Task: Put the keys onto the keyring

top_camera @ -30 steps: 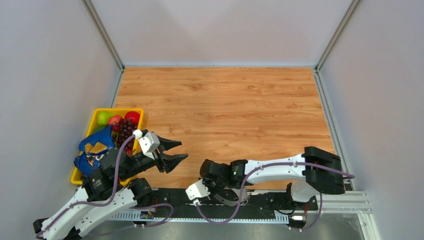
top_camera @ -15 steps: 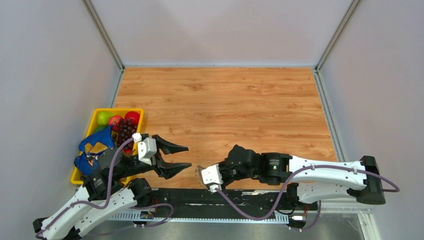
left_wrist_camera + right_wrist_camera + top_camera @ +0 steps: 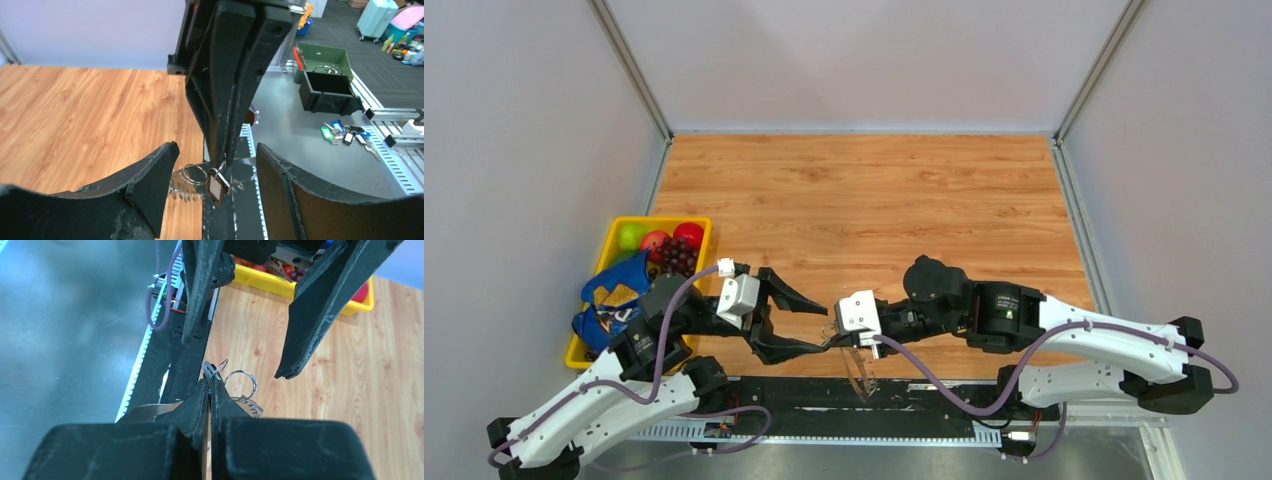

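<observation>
My right gripper (image 3: 210, 382) is shut, pinching a thin metal loop of the keyring (image 3: 241, 383). The ring (image 3: 195, 175) hangs just under its fingertips. A black-headed key (image 3: 218, 186) dangles from the pinched loop, and small silvery keys (image 3: 179, 188) hang off the ring beside it. My left gripper (image 3: 215, 155) is open wide and empty. Its jaws stop just short of the right fingers and the hanging bunch without touching them. In the top view the two grippers meet near the table's front edge, left (image 3: 822, 326) and right (image 3: 832, 338).
A yellow bin (image 3: 607, 243) with fruit and a blue snack bag (image 3: 609, 295) sits at the left edge. A black rail (image 3: 924, 400) runs along the near edge. Off the table lie a green box (image 3: 325, 65) and loose key tags (image 3: 345, 135).
My right arm rose, bringing the bunch close to the left jaws. My left gripper moved right and opened wider.
</observation>
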Motion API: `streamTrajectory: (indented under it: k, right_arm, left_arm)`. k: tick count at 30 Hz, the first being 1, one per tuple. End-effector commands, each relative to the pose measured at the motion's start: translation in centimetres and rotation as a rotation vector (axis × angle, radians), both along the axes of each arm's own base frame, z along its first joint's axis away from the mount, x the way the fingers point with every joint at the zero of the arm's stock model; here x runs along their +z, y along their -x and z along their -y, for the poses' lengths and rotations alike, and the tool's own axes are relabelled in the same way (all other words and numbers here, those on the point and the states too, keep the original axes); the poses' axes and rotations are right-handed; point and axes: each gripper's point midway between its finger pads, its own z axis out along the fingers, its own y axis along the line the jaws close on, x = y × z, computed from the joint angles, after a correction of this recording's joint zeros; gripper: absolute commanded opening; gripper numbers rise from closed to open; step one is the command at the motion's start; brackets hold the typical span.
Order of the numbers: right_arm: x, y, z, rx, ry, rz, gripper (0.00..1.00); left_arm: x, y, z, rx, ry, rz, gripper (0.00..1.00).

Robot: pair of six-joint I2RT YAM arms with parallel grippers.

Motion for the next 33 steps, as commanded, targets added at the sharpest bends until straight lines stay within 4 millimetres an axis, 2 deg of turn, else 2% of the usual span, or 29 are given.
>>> streamTrajectory:
  k: [1, 9, 17, 27, 31, 33]
  right_arm:
    - [2.0, 1.3, 0.4, 0.032, 0.003, -0.115, 0.00]
    - [3.5, 1.6, 0.5, 0.029, -0.019, -0.177, 0.00]
    - [6.1, 1.6, 0.1, 0.024, -0.073, -0.193, 0.00]
    - [6.8, 1.7, -0.4, 0.033, -0.090, -0.197, 0.00]
    - [7.3, 1.5, -0.5, 0.028, -0.105, -0.193, 0.00]
    - [7.6, 1.5, -0.6, 0.025, -0.114, -0.192, 0.00]
  left_arm:
    - [4.2, 1.7, -0.3, -0.087, 0.116, 0.096, 0.69]
    - [4.3, 2.6, 0.0, -0.161, 0.110, 0.085, 0.67]
    - [3.5, 2.8, 0.0, -0.173, 0.101, 0.079, 0.65]
    - [3.0, 2.4, 0.3, -0.163, 0.084, 0.069, 0.62]
    - [2.8, 2.4, 0.5, -0.170, 0.083, 0.066, 0.55]
    - [2.7, 2.4, 0.6, -0.176, 0.078, 0.063, 0.46]
